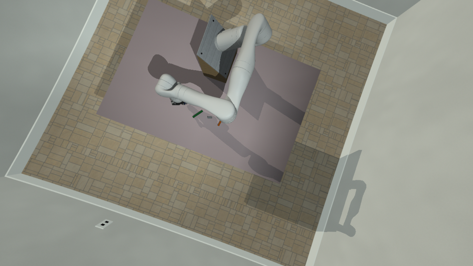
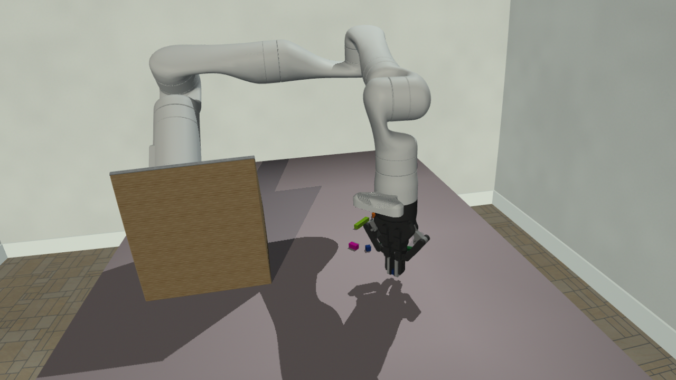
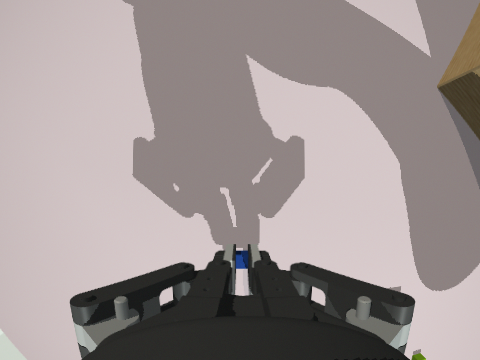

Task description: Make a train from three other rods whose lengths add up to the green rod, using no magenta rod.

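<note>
A small blue rod (image 3: 242, 260) sits pinched between my fingertips; my gripper (image 3: 241, 257) is pressed nearly together on it and points straight down, just above the mauve table (image 2: 472, 302). My own shadow (image 2: 383, 297) falls on the table just below and ahead of the fingertips.

A second blue rod (image 2: 367, 247) lies on the table close beside my gripper, on the side toward the wooden pedestal (image 2: 193, 226), and a magenta rod (image 2: 353, 245) lies just beyond it, the two apart from each other. A lime rod (image 2: 361, 222) lies farther back on that same side, near my wrist housing; in the wrist view only its tip shows at the lower right edge.

In the top view, the green rod (image 1: 197, 113) lies flat on the table a little way from my gripper, at a slant. Past it lies the grey rod (image 1: 209, 117), and beyond that the orange rod (image 1: 219, 123), partly under my elbow (image 1: 228, 113). These three lie apart from one another, none touching.

My arm rises from the grey plate (image 1: 206, 53) on top of the pedestal, well behind the gripper.
</note>
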Motion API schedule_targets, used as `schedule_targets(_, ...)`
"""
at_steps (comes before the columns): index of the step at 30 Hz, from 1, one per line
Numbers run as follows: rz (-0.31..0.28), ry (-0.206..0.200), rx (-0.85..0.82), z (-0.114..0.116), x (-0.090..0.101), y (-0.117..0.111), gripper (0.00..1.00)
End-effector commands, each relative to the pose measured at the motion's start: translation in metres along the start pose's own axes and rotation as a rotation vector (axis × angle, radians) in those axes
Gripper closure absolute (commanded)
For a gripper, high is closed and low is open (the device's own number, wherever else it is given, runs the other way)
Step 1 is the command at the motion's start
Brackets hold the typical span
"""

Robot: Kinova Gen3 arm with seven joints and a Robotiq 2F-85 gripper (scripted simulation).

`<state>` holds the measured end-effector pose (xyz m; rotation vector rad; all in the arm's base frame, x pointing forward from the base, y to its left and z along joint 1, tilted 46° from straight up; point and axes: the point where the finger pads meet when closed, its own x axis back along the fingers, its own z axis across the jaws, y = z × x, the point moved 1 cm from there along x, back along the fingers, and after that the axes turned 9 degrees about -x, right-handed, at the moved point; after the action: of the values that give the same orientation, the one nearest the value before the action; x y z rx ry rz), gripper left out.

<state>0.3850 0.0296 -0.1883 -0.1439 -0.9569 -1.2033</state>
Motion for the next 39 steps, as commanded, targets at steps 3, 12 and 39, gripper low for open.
schedule_targets(3, -0.001, -0.001, 0.000, 0.000, 0.000, 0.000, 0.95)
schedule_targets(12, -0.001, -0.001, 0.000, 0.000, -0.007, 0.000, 0.95)
schedule_targets(39, -0.001, -0.001, 0.000, 0.000, -0.011, 0.000, 0.95)
